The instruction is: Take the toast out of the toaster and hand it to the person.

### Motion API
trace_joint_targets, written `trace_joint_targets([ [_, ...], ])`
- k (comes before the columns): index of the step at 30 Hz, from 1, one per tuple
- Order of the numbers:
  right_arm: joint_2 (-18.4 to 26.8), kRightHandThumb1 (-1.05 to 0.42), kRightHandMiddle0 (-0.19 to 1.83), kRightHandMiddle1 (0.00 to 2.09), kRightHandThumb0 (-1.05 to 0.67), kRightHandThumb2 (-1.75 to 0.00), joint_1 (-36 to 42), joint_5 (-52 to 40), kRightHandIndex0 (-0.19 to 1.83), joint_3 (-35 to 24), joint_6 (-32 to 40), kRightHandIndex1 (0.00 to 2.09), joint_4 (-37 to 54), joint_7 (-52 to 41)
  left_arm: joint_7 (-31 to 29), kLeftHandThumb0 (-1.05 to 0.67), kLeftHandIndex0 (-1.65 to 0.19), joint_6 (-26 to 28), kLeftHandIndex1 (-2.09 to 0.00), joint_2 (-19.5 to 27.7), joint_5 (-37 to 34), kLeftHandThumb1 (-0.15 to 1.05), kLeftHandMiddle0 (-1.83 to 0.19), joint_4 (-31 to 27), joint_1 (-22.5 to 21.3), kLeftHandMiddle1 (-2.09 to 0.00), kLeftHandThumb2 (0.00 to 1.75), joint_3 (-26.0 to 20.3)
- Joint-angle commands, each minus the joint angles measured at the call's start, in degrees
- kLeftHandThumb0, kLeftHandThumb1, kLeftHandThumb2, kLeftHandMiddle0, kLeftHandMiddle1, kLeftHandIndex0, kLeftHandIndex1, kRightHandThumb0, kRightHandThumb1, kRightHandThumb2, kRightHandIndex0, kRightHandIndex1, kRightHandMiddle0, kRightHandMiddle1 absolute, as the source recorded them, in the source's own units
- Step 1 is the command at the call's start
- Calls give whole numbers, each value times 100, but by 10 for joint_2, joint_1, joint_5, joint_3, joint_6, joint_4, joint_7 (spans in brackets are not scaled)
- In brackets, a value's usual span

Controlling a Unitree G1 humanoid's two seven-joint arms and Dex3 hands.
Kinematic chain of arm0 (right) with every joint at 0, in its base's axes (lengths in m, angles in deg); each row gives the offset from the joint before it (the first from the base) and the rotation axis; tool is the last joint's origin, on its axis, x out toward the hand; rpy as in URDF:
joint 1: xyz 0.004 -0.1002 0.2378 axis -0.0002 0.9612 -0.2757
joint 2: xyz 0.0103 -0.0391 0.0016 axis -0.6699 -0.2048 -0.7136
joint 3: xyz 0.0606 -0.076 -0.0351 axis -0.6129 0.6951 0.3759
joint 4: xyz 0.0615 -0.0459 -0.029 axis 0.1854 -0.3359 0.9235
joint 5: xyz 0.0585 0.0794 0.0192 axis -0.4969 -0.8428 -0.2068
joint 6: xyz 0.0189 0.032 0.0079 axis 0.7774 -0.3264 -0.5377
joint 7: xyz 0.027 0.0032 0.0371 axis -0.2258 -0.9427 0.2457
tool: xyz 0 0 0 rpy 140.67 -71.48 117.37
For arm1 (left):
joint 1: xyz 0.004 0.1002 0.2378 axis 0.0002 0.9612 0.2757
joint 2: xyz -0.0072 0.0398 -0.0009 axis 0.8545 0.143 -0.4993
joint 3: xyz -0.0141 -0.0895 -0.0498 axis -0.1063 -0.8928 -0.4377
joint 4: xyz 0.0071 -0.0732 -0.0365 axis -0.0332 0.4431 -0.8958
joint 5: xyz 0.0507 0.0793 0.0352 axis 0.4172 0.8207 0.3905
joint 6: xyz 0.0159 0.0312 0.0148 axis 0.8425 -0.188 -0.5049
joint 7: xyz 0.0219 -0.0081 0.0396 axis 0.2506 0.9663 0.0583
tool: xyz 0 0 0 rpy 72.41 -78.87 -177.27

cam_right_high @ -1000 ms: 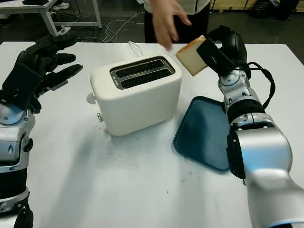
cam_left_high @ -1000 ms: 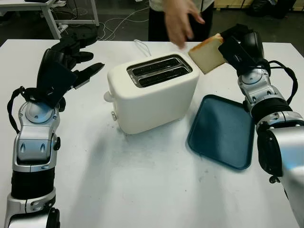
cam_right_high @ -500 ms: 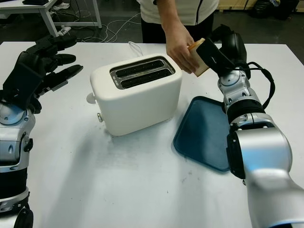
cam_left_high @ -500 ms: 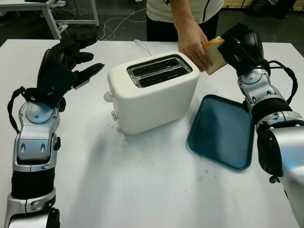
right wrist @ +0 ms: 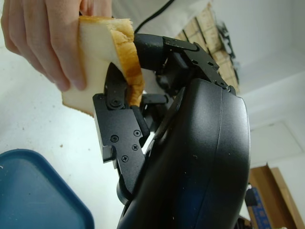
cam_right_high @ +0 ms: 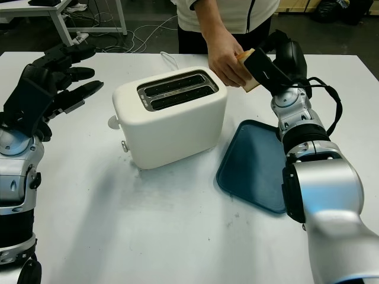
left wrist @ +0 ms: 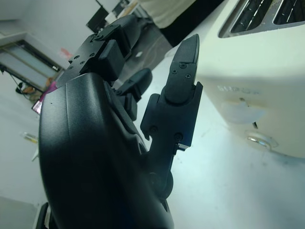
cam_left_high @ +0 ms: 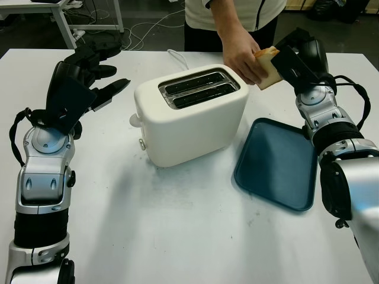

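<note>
A cream two-slot toaster (cam_left_high: pixel 189 115) stands mid-table, both slots dark. My right hand (cam_left_high: pixel 293 59) is raised behind its right end, shut on a slice of toast (cam_left_high: pixel 269 62), the same toast (right wrist: pixel 102 62) close up between my black fingers (right wrist: pixel 119 129). A person's hand (cam_left_high: pixel 243 59) grips the toast's left side from across the table; their fingers (right wrist: pixel 57 43) wrap the slice. My left hand (cam_left_high: pixel 80 83) hovers open, left of the toaster.
A dark blue tray (cam_left_high: pixel 277 163) lies flat on the white table (cam_left_high: pixel 177 236), right of the toaster and under my right forearm. The person's torso (cam_left_high: pixel 234 15) stands at the far edge. The toaster's white cord (cam_left_high: pixel 176 58) trails behind it.
The person's hand came down from above the toaster and closed on the toast held in my right hand. My left hand stayed still.
</note>
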Motion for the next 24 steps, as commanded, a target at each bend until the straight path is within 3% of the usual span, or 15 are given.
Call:
trace_joint_targets([
  [1, -3, -92, 56, 161, -21, -31, 9, -10, 70, -5, -16, 100, 2, 6, 0, -36, -42, 1, -38, 1, -2, 91, -23, -5, 0, -85, 0, 1],
  [2, -4, -92, 53, 165, -24, -30, 10, -10, 64, -6, -16, 127, 3, 9, 0, -36, -42, 2, -38, 0, -2, 91, -23, -6, 1, -85, 0, 1],
  [3, -4, -92, 53, 148, -30, -28, 12, -9, 59, -5, -17, 145, 6, 14, 0, -35, -42, 3, -38, 0, -2, 91, -23, -6, 1, -84, 0, 1],
  [5, -3, -92, 60, 90, -37, -28, 17, -4, 61, 1, -19, 119, 16, 20, 1, -34, -42, 2, -38, 0, -2, 91, -23, -8, 2, -84, 0, 0],
  [6, -5, -92, 63, 50, -42, -29, 22, -13, 69, -5, -24, 86, 25, 12, 2, -34, -42, 1, -38, 0, -2, 91, -23, -8, 3, -84, 0, 0],
  [7, -7, -92, 62, 28, -44, -29, 29, -25, 71, -13, -26, 80, 36, 2, 2, -34, -42, 1, -38, -1, -2, 91, -23, -9, 5, -84, 0, -2],
  [8, -8, -92, 59, 15, -46, -31, 36, -33, 65, -18, -26, 102, 48, -6, 2, -33, -42, -2, -38, -1, -4, 91, -23, -10, 7, -84, 0, -3],
  [9, -10, -92, 56, 6, -48, -32, 47, -39, 48, -21, -27, 109, 64, -10, 2, -32, -42, 1, -38, -2, -6, 91, -23, -13, 11, -84, 0, -6],
  [12, -17, -92, 46, 1, -47, -37, 105, -55, 33, -27, -36, 41, 145, -20, 6, -30, -41, 12, -37, -10, -19, 92, -21, -30, 26, -82, 1, -19],
  [14, -24, -92, 43, 0, -46, -40, 173, -65, 34, -28, -34, 22, 241, -30, 9, -31, -41, 16, -36, -23, -37, 92, -21, -43, 39, -82, 2, -32],
  [20, -83, -92, 43, 0, -49, -49, 420, -114, 41, -34, 30, 13, 607, -61, 31, -30, -34, 41, -33, -66, -71, 91, -14, -107, 93, -83, 2, -54],
  [24, -118, -92, 37, 0, -52, -55, 549, -150, 36, -26, 50, 8, 750, -89, 32, -28, -26, 86, -30, -95, -114, 92, -3, -165, 137, -82, 6, -69],
])
